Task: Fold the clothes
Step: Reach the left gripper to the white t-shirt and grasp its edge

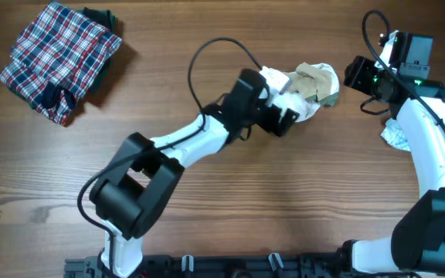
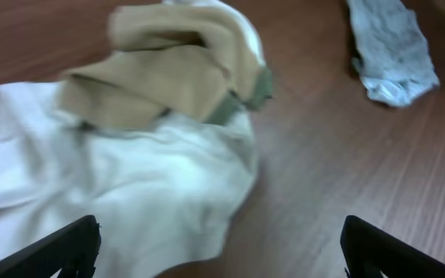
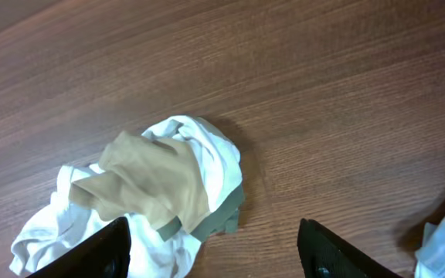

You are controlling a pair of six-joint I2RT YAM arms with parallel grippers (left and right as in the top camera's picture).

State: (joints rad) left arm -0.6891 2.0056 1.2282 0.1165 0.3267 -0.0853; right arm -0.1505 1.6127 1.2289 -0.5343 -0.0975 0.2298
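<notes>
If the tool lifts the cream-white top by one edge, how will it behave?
Probably floppy: the cream-white top lies crumpled in soft folds, so it should drape. Likely light: thin cloth. Pushed on the wooden table, it may bunch up.

Wooden table: cream top (crumpled), plaid bundle

Cloth top, seemingly matt wood table
</notes>
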